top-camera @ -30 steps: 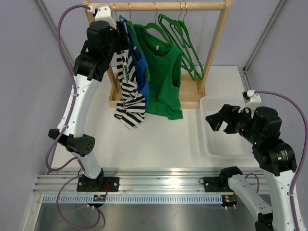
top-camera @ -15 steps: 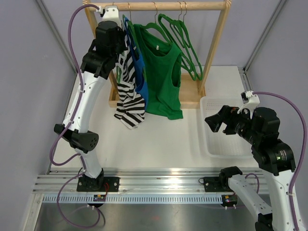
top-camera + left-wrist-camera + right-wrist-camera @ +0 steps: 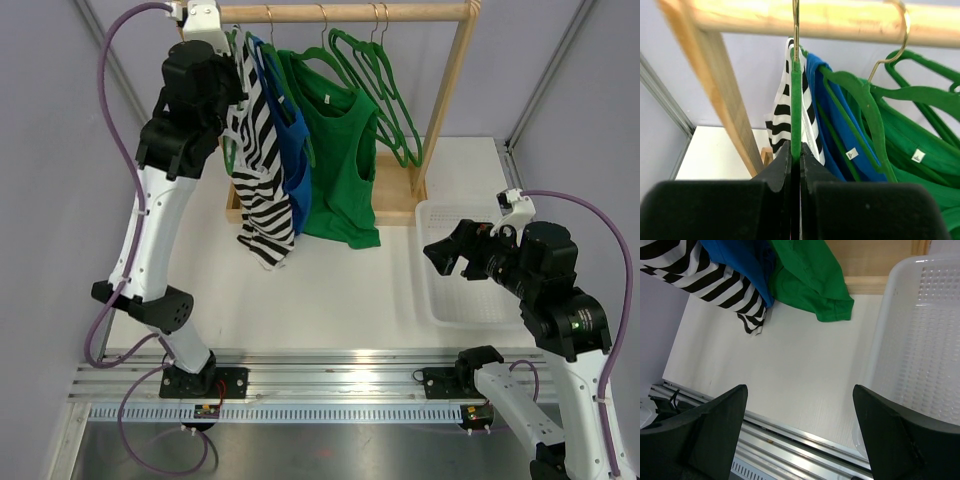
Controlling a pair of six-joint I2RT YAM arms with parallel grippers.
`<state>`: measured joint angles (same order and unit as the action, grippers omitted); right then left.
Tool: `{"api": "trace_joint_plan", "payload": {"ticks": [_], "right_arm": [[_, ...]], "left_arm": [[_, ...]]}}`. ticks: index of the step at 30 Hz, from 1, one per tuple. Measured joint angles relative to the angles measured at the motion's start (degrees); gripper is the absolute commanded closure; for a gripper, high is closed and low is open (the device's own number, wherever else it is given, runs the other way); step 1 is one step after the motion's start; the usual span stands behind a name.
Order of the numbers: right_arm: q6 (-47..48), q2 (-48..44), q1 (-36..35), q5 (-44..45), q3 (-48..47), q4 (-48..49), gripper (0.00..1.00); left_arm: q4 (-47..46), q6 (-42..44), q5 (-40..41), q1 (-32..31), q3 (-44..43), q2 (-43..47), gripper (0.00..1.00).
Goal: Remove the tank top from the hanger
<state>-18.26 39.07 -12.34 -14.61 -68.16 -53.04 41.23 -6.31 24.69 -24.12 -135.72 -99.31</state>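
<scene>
A black-and-white striped tank top [image 3: 260, 150] hangs on a green hanger [image 3: 796, 100] at the left end of the wooden rail [image 3: 400, 12]. The hanger's metal hook [image 3: 796, 25] reaches up across the rail. My left gripper [image 3: 795, 150] is shut on the hanger's green shoulder just below the hook; in the top view it sits high by the rack's left post [image 3: 232, 70]. My right gripper [image 3: 445, 250] hovers open and empty over the table, at the left edge of the basket, close to the rack's right end.
A blue tank top [image 3: 293, 150] and a green one [image 3: 340, 160] hang beside the striped one. Bare green hangers [image 3: 385, 100] hang further right. A white basket [image 3: 470, 270] stands at the right. The rack's wooden base [image 3: 235, 212] lies under the clothes.
My left gripper shut on the green hanger and moved up and to the left. The striped tank top swung with it and now hangs higher. The right arm barely moved.
</scene>
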Motion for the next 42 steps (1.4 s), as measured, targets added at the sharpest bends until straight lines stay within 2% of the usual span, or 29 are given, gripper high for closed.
{"api": "trace_joint_plan", "payload": {"ticks": [4,11,16,19,22,25,31,36,42], "right_arm": [[0.02,0.04,0.00,0.00,0.00,0.02,0.05],[0.33,0.63,0.00,-1.22,-0.02,1.22,0.04],[-0.39,1.99,0.00,-6.64,0.11,4.76,0.01],[-2.89,2.62,0.00,-13.70,1.86,10.80,0.01],[-8.31,3.72,-0.11,-22.14,6.67,20.83,0.01],[-13.75,6.25,-1.86,-25.90,12.63,30.71,0.01],[-18.08,13.70,-12.31,-22.86,19.02,40.83,0.01],[-17.70,18.97,-22.03,-12.63,21.38,46.38,0.04],[-17.31,29.20,-28.76,-2.10,21.90,50.93,0.11]], "left_arm": [[0.48,-0.28,0.20,0.00,2.75,5.11,1.00],[3.08,-3.76,-1.25,0.00,16.70,18.45,1.00],[5.03,-7.08,-5.33,-0.02,28.00,28.48,1.00],[5.33,-9.53,-10.36,-0.02,39.06,37.79,1.00],[4.79,-12.52,-17.55,0.00,52.81,48.96,1.00],[5.79,-15.30,-24.50,0.00,62.62,57.00,1.00],[3.65,-20.15,-38.49,0.00,81.79,63.65,1.00],[0.09,-24.50,-46.99,-0.02,94.73,65.94,1.00],[-4.79,-29.55,-51.39,-0.07,100.76,67.36,1.00]]}}
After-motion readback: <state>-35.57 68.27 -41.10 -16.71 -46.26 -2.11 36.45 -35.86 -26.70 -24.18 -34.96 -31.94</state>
